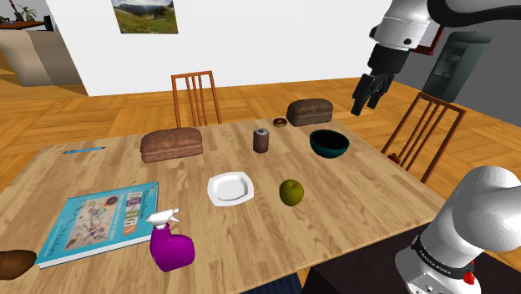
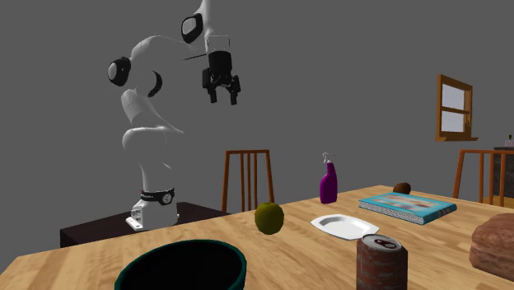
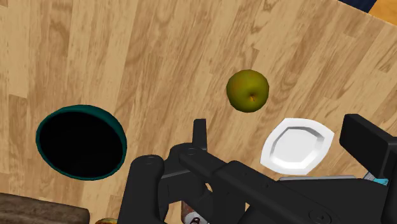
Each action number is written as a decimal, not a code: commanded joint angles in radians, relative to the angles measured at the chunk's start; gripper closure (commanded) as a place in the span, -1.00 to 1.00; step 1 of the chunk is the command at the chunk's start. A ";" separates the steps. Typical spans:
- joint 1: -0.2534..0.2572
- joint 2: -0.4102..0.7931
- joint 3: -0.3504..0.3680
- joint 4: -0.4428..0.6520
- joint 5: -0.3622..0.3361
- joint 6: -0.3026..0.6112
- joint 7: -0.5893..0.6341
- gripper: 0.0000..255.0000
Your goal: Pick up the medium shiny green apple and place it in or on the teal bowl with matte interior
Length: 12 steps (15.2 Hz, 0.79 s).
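A dull green apple (image 1: 290,192) (image 2: 268,217) (image 3: 247,90) rests on the wooden table (image 1: 351,200), near the edge facing the stand. The teal bowl (image 1: 329,134) (image 2: 165,251) (image 3: 76,109) has a dark inside and stands a short way beyond the apple, holding nothing. My black gripper (image 1: 367,92) (image 2: 222,89) (image 3: 280,133) hangs high above the table, over the bowl's side. Its fingers stand open with nothing between them.
A white plate (image 1: 230,188) (image 3: 298,146) lies beside the apple. A brown can (image 1: 261,139), two bread loaves (image 1: 171,144) (image 1: 310,111), a purple spray bottle (image 1: 171,246) and a teal book (image 1: 100,221) share the table. Wooden chairs (image 1: 196,96) (image 1: 422,134) stand at its edges.
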<state>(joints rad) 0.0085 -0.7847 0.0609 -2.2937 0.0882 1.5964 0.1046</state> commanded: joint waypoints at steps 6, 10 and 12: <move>0.011 0.057 0.024 -0.117 0.017 0.174 -0.002 -1.00; 0.020 0.130 0.045 -0.188 0.031 0.318 -0.004 -1.00; 0.025 0.176 0.056 -0.215 0.037 0.391 -0.005 -1.00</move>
<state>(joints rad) 0.0295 -0.6236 0.1099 -2.4860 0.1205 1.9469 0.0982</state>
